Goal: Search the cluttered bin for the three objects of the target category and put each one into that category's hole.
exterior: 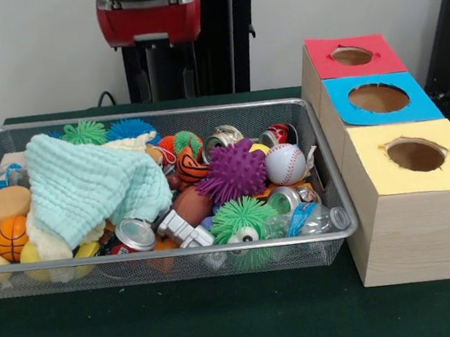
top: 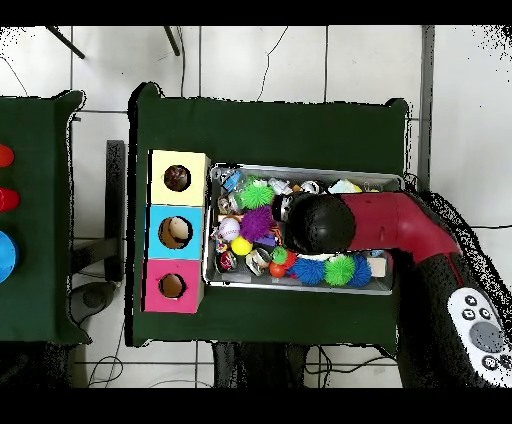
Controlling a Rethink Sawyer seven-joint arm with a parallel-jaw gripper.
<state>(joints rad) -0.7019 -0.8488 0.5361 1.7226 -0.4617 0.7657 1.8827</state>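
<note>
A wire mesh bin [exterior: 338, 204] [top: 300, 168] is heaped with mixed small items. A pale green cloth [exterior: 87, 185] covers its left half. Beside the cloth lie a purple spiky ball [exterior: 235, 171] [top: 255, 224], a baseball [exterior: 285, 163] [top: 229, 229], a green spiky ball [exterior: 239, 218], a small basketball [exterior: 10, 236], a brown football [exterior: 192, 204], crushed cans [exterior: 135, 234] and clear plastic bottles [exterior: 313, 220]. Right of the bin stand three boxes with holes: red [exterior: 352, 56] [top: 172, 286], blue [exterior: 378, 98] [top: 175, 232] and yellow [exterior: 415, 155] [top: 178, 178]. The red arm [exterior: 149, 15] [top: 320, 222] hangs over the bin; its gripper is hidden.
The bin and boxes rest on a dark green table cover [exterior: 228, 324]. A second green table with red and blue objects [top: 5, 195] shows at the left edge of the overhead view. From above, the arm hides the middle of the bin.
</note>
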